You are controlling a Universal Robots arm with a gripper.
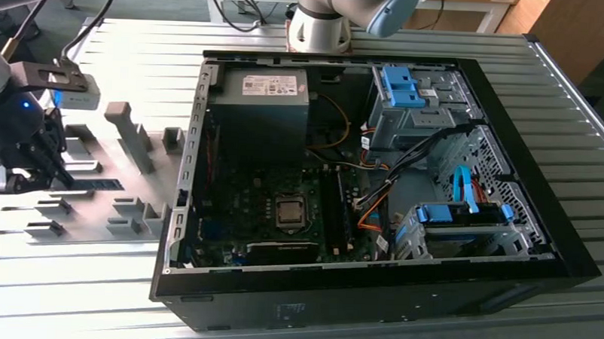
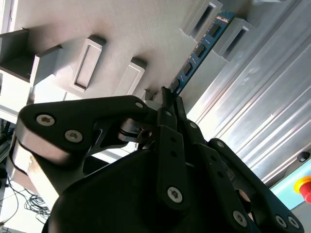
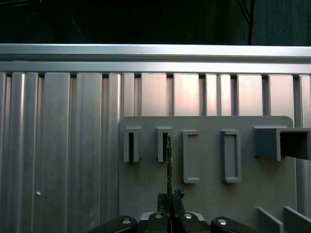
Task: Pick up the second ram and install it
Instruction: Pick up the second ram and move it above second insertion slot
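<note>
The second ram [image 2: 200, 47] is a thin blue stick with dark chips, held on edge above the slots of a grey holder plate [image 2: 146, 29]. My gripper [image 2: 168, 99] is shut on the stick's near end, with the black fingers [image 2: 165, 141] pressed together around it. In the first wrist view the ram [image 3: 168, 162] appears edge-on, running from above a holder slot down into the gripper [image 3: 170, 200]. In the exterior view the gripper [image 1: 52, 179] is at the far left over the holder plate [image 1: 120, 208], and the ram [image 1: 100, 183] is a dark strip beside it.
The open computer case [image 1: 540, 246] lies on the ribbed metal table, to the exterior view's right of the holder. Its motherboard has long memory slots [image 1: 333, 208] beside the processor socket [image 1: 289, 212]. Blue drive brackets [image 1: 403, 86] and cables fill the case's right half. Grey upright blocks [image 1: 132, 137] stand on the holder.
</note>
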